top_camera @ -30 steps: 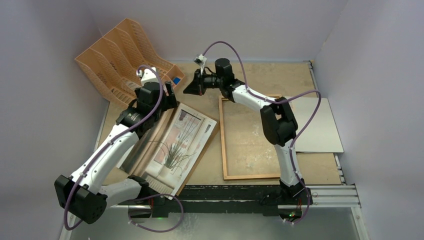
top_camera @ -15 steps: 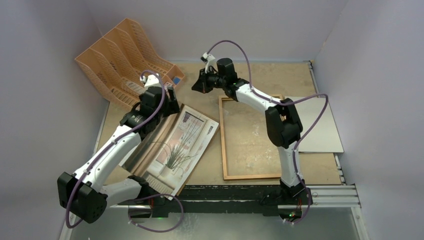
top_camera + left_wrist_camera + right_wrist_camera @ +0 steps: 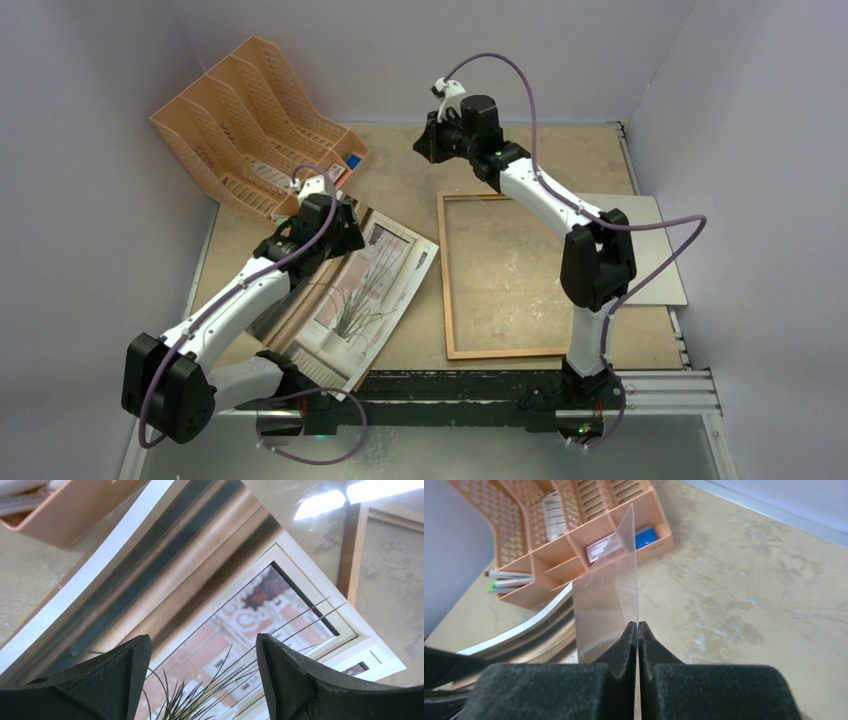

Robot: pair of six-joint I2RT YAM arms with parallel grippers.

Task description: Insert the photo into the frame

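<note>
Photo (image 3: 365,290), a large paper print of a grassy potted plant by a window, lies face up and askew on the tan surface (image 3: 570,155), left of the thin brown wooden rectangular frame (image 3: 446,290). The photo's right corner is just beside the frame's left rail. The frame lies flat with bare surface showing inside it. The left gripper (image 3: 202,645) hovers low over the photo's far end, fingers spread and holding nothing. The right gripper (image 3: 638,627) is raised beyond the frame's far left corner, near the orange-tan plastic file rack (image 3: 240,110). Its fingers are pressed together, pinching a thin clear sheet (image 3: 609,595) upright.
</note>
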